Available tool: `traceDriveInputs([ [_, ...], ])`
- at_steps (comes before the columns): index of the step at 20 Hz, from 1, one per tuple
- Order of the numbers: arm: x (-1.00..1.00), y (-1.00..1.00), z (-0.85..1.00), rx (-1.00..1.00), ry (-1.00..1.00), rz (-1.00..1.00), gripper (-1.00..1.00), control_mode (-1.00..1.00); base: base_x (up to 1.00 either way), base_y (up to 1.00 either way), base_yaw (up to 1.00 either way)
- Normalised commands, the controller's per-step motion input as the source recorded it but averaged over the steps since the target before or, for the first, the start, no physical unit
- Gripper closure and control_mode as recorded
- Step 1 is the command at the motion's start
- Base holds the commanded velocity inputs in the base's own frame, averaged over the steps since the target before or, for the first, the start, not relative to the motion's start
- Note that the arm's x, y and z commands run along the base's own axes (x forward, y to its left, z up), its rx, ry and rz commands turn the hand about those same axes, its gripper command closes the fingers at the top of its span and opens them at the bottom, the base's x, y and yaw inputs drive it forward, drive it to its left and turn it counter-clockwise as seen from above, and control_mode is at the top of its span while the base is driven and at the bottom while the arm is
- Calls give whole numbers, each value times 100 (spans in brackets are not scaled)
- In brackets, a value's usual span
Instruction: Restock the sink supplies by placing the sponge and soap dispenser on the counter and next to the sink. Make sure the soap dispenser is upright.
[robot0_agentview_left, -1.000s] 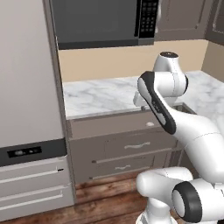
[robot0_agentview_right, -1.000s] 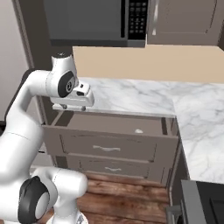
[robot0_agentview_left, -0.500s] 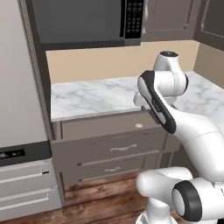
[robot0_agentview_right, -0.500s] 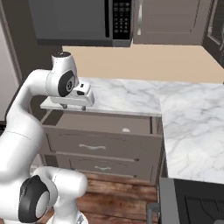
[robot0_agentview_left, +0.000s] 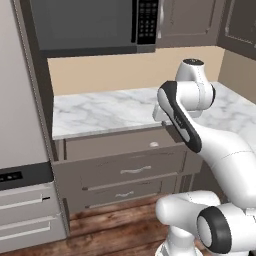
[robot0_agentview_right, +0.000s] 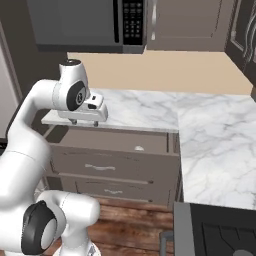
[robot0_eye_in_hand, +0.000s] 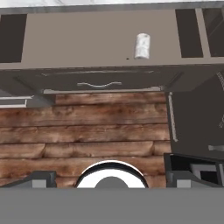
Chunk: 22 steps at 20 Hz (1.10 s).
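Soap dispenser (robot0_eye_in_hand: 141, 45) lies on its side in the open drawer (robot0_eye_in_hand: 87, 39), at 1 o'clock from my hand (robot0_eye_in_hand: 111, 179), which is spread wide. It looks light, rigid, slippery; I'd pinch mid-body.

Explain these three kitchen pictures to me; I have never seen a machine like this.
The white jointed thing is a robot arm on a base that drives. Two pictures come from cameras on that base, one behind the arm on each side, looking over it at a marble counter above dark drawers. The third comes from a camera on the arm's hand, aimed down. Its gripper has two small dark fingers, spread open and holding nothing. The top drawer stands pulled open, and a small pale object lies inside, too small to name. Above hangs a microwave.
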Motion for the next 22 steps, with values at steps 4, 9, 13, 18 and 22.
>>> traceDriveInputs([
  [4,0,0,0,0,0,0,-100,100,10,-3,0],
  [9,0,0,0,0,0,0,-100,100,22,-6,0],
  [13,0,0,0,0,0,0,-100,100,31,-10,0],
  [18,0,0,0,0,0,0,-100,100,52,-13,0],
  [22,0,0,0,0,0,0,-100,100,38,-12,0],
])
